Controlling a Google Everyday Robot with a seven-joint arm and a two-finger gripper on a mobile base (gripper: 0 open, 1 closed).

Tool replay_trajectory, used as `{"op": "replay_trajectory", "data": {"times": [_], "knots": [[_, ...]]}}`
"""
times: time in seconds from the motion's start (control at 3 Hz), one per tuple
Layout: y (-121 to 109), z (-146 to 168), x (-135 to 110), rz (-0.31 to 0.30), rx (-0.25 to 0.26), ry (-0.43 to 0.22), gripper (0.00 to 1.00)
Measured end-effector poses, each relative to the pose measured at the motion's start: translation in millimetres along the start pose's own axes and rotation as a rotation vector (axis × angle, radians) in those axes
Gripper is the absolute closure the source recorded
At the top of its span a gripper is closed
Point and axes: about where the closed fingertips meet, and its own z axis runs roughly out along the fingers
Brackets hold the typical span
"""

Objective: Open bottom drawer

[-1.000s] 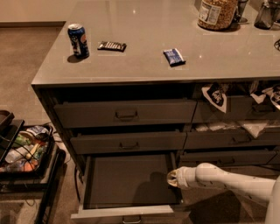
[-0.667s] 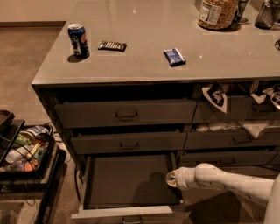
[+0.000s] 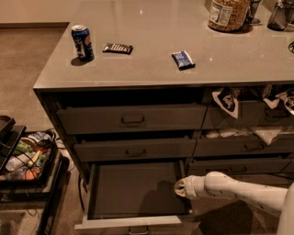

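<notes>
The bottom drawer [image 3: 133, 189] of the left stack stands pulled far out, showing a dark, flat, bare inside. Its light front edge [image 3: 128, 222] is at the frame's bottom, with the small centre pull [image 3: 138, 229] just showing. My gripper [image 3: 180, 187] comes in from the right on a white arm [image 3: 239, 190]. It sits at the drawer's right side wall, about halfway along it, below the middle drawer [image 3: 135, 149].
On the counter [image 3: 151, 69] lie a blue can [image 3: 82, 42], a dark candy bar [image 3: 117, 47], a blue packet [image 3: 183, 59] and a jar [image 3: 228, 13]. The right drawer stack [image 3: 243, 144] shows snack bags [image 3: 227, 98]. A cart of snacks [image 3: 25, 158] stands on the floor at left.
</notes>
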Motion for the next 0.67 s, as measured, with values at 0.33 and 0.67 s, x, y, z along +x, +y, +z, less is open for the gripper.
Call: {"op": "replay_trajectory", "data": {"times": [0.33,0.67], "knots": [[0.0,0.0,0.0,0.000,0.000,0.000,0.12],[0.0,0.0,0.0,0.000,0.000,0.000,0.00]]}}
